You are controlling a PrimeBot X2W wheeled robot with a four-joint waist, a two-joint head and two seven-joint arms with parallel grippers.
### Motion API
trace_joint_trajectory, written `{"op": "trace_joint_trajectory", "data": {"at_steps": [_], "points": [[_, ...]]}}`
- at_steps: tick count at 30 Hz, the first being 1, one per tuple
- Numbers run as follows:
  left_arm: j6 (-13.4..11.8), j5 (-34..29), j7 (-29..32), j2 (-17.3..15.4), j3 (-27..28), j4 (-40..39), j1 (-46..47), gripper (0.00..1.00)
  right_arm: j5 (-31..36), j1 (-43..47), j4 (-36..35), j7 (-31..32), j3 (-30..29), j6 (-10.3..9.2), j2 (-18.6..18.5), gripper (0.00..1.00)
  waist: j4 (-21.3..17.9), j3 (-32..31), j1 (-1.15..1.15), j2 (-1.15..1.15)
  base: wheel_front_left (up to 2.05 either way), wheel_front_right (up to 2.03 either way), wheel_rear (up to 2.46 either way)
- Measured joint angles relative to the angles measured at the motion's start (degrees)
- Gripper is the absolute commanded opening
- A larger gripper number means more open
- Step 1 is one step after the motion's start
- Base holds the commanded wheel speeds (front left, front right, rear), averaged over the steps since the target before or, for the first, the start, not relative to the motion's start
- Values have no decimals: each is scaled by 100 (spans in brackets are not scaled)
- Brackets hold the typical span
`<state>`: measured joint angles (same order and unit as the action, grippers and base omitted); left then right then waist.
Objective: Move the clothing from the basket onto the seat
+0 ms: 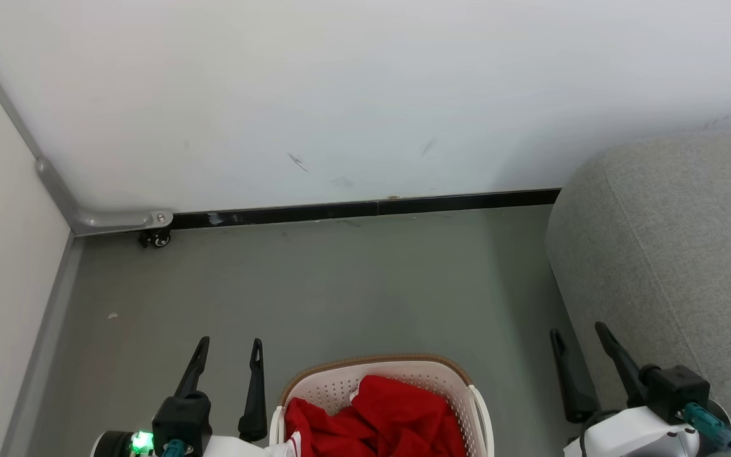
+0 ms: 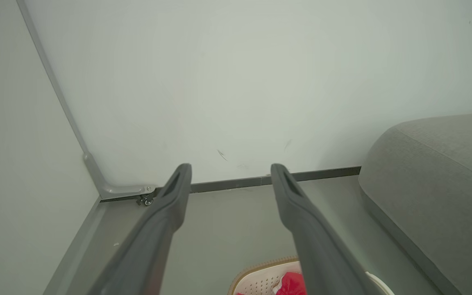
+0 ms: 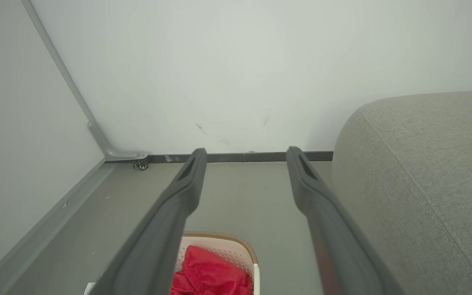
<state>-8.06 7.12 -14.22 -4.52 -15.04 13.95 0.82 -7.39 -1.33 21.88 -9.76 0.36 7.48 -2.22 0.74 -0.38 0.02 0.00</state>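
One basket (image 1: 340, 388) is seen at the bottom centre of the head view, cut by the frame edge. Red clothing (image 1: 397, 412) is heaped inside it, too crumpled for a long axis or garment count to be told. One seat (image 1: 676, 254) is seen at the right. The left gripper (image 1: 230, 346) and right gripper (image 1: 577, 331) are held with fingers spread and empty, pointing up the frame.

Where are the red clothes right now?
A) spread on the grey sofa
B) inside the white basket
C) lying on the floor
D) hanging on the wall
B: the clothing lies heaped inside the basket, and none shows on the visible part of the seat.
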Motion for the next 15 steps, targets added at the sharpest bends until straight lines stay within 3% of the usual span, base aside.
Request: {"op": "trace_joint_trajectory", "data": {"at_steps": [15], "points": [[105,-34,0,3,-52,51,0,100,32,0,-102,-143,8,0,0,100,1,50,0,0,0,0,0]]}}
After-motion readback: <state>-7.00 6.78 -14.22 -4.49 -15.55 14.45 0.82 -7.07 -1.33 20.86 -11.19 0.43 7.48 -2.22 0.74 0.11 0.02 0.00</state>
